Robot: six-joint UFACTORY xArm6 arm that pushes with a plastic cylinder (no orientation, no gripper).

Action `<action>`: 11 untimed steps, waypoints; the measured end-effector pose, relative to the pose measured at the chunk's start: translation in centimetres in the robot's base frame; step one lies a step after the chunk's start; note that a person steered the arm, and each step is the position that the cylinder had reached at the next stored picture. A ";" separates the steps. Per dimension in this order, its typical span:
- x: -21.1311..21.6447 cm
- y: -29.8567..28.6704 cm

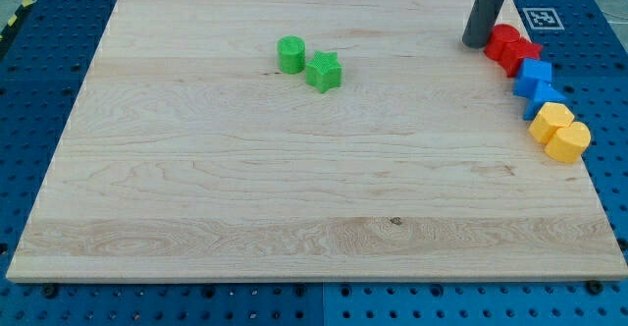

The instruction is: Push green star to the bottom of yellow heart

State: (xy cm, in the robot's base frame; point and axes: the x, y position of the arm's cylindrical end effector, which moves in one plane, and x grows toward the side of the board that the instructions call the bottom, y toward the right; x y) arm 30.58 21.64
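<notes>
On the wooden surface (294, 169), the green star (324, 72) sits in the upper middle of the frame touching a green cylinder (290, 54), well apart from the yellow heart (550, 119) at the right edge, while my tip (476, 43), a bare rod holding nothing, rests beside the red blocks (510, 47) at upper right.

My rod stands nearly upright at the far right of the scene, my tip (477, 43) down on the worktop (294, 189).
</notes>
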 end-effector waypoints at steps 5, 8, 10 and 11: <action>-0.2 -3.1; 6.4 -19.4; 11.7 -20.0; 6.9 -20.1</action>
State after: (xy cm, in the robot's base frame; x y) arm 37.51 1.57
